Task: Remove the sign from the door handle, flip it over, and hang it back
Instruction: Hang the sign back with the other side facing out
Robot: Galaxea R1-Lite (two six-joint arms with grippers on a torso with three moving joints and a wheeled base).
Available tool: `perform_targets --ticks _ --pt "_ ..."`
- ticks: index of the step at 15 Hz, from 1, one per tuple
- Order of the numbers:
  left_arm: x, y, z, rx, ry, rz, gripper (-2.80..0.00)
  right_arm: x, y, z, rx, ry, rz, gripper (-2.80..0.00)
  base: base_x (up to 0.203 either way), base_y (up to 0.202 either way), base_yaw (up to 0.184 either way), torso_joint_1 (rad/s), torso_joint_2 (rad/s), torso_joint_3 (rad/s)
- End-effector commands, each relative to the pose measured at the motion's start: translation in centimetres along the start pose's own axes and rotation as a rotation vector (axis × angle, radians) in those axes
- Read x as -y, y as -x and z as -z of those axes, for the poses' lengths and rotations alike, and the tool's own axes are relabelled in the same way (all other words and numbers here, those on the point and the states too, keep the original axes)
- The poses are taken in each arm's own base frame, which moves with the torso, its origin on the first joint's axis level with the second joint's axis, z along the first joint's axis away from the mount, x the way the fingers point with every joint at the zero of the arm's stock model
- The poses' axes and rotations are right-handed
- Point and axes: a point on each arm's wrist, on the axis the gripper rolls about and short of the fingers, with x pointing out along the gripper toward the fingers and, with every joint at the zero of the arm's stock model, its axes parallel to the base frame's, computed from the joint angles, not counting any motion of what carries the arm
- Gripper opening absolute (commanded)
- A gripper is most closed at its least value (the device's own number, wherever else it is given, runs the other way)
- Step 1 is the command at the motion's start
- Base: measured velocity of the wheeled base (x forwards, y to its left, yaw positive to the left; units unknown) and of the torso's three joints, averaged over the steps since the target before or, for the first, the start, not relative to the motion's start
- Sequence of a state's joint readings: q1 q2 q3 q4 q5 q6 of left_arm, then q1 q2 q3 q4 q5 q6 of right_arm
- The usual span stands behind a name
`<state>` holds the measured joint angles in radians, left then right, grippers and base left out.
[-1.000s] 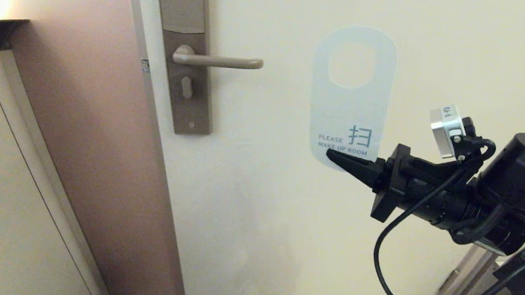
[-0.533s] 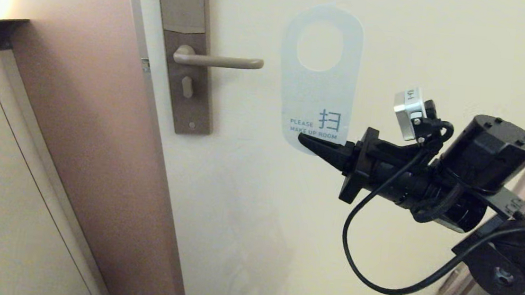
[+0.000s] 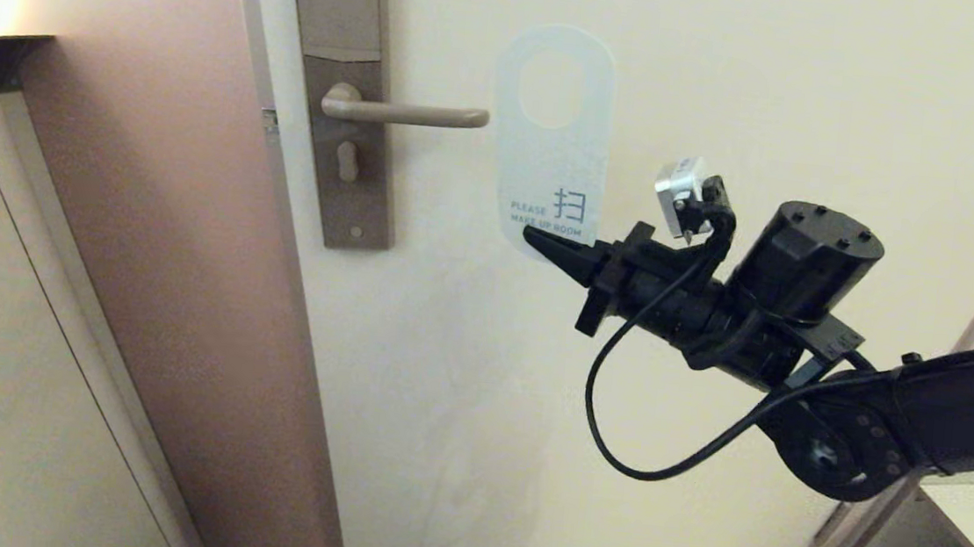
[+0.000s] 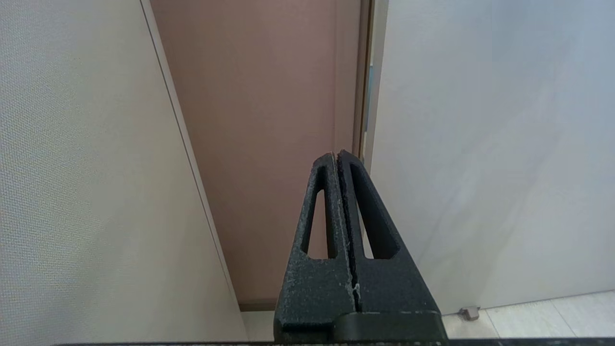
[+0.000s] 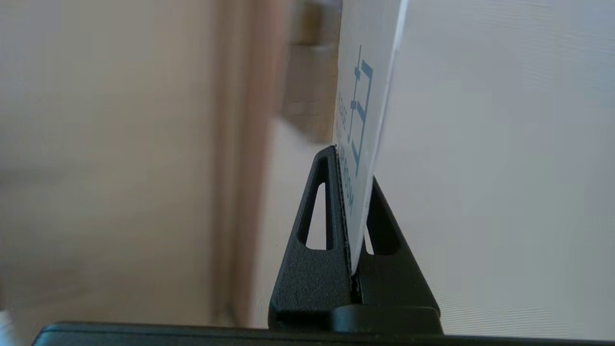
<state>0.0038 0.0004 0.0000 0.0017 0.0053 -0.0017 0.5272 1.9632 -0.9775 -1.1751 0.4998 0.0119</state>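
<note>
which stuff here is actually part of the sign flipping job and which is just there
Part of the job:
- sign, white "make up room" face toward the head camera, held off the handle
- door handle, bare
- right gripper, shut on the sign's lower edge

Just there:
- backplate behind the handle
- door
- left gripper, parked, shut, holding nothing

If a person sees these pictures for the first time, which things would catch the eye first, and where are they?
First, the white sign reading "PLEASE MAKE UP ROOM", held upright in the air before the door, its oval hole just right of the free end of the handle. Next, the black right tool, shut on the sign's bottom edge, reaching in from the right. The left tool is shut and empty, low by the door frame.
</note>
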Motion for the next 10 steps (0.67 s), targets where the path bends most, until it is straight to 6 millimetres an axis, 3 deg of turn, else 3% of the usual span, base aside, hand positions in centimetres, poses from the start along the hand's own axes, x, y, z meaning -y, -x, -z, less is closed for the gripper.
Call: perform_targets --ticks 1,6,10 --pt "0.0 0.0 0.0 0.001 0.0 -0.002 -2.8 0.66 -0.99 1.54 -0.016 -0.009 0.055 -2.8 0.0 0.0 0.0 0.0 0.0 0.0" --pt "0.0 0.0 0.0 0.001 0.0 -0.002 -2.8 1.13 -1.12 2.39 -0.034 -0.015 0.202 -2.8 0.0 0.0 0.0 0.0 0.0 0.0" --pt "0.0 0.0 0.0 0.001 0.0 0.0 -2.8 1.09 -1.06 2.21 -0.034 -0.011 0.212 -2.8 0.0 0.0 0.0 0.0 0.0 0.0"
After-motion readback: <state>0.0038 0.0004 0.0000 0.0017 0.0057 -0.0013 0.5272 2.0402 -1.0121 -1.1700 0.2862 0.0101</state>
